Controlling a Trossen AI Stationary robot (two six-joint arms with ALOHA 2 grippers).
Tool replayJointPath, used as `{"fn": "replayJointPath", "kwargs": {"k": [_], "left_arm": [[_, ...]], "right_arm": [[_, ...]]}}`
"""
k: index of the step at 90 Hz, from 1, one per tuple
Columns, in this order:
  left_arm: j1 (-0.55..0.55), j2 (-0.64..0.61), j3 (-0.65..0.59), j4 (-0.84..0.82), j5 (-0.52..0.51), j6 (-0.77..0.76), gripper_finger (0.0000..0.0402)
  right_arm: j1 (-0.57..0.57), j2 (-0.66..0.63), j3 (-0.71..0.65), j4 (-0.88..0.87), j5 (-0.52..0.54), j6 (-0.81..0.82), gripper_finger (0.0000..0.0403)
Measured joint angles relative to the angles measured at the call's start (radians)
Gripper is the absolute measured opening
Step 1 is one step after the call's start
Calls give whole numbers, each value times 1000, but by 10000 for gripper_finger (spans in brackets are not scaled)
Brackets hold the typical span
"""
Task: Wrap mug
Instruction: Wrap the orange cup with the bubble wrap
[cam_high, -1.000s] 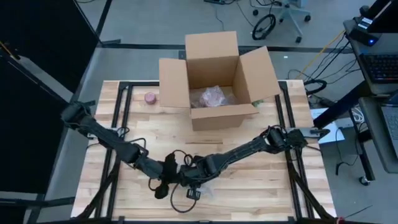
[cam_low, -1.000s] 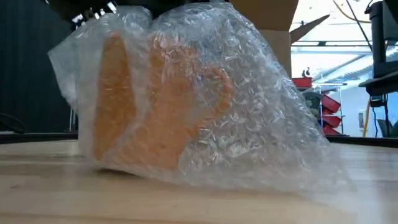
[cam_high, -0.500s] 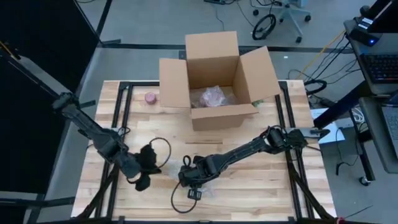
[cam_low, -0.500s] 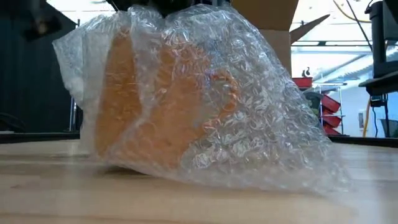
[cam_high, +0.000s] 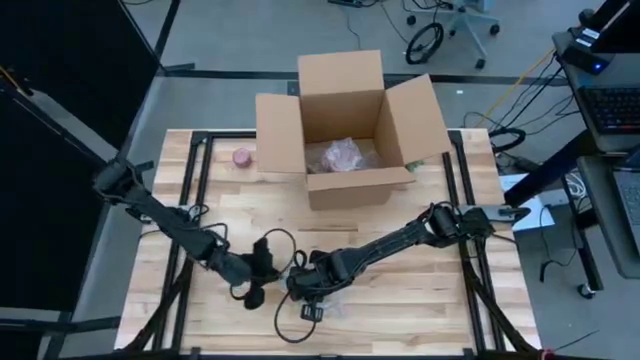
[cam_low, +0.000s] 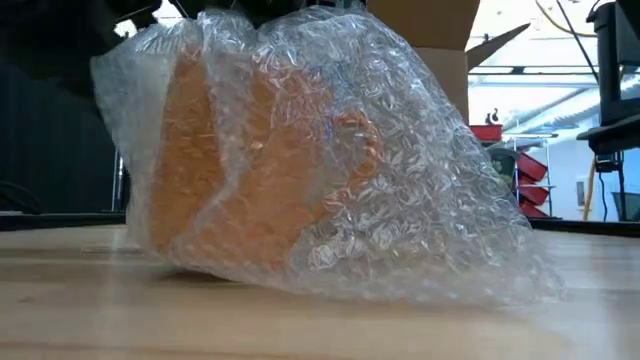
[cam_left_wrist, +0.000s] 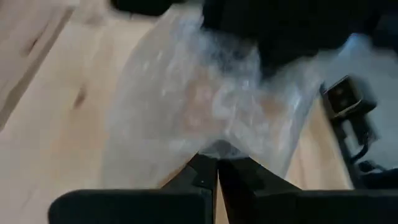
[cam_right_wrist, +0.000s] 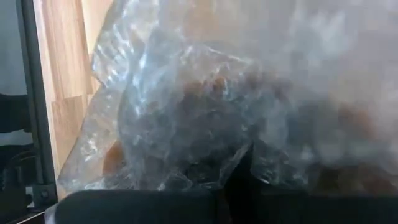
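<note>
fingers of the right gripper (cam_high: 303, 287) pinch bubble wrap (cam_low: 400, 180) over the orange mug (cam_low: 250, 170) on the surface (cam_low: 300, 325), holding the fold; left gripper (cam_high: 255, 280) beside it, fingers together, apparently empty.

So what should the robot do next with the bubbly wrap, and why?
Probably bring the left pincer back to the bubble wrap and tuck the loose flap round the orange mug. The right pincer sits at the bundle, and wrap trails loose across the table.
</note>
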Motion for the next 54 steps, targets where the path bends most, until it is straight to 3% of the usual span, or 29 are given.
{"fn": "replayJointPath", "kwargs": {"k": [29, 54], "left_arm": [[15, 49, 96, 48, 53, 128, 0], [13, 159, 120, 99, 139, 130, 0]], "right_arm": [[0, 2, 0, 27, 1, -34, 0], [-3, 2, 0, 31, -3, -45, 0]]}}
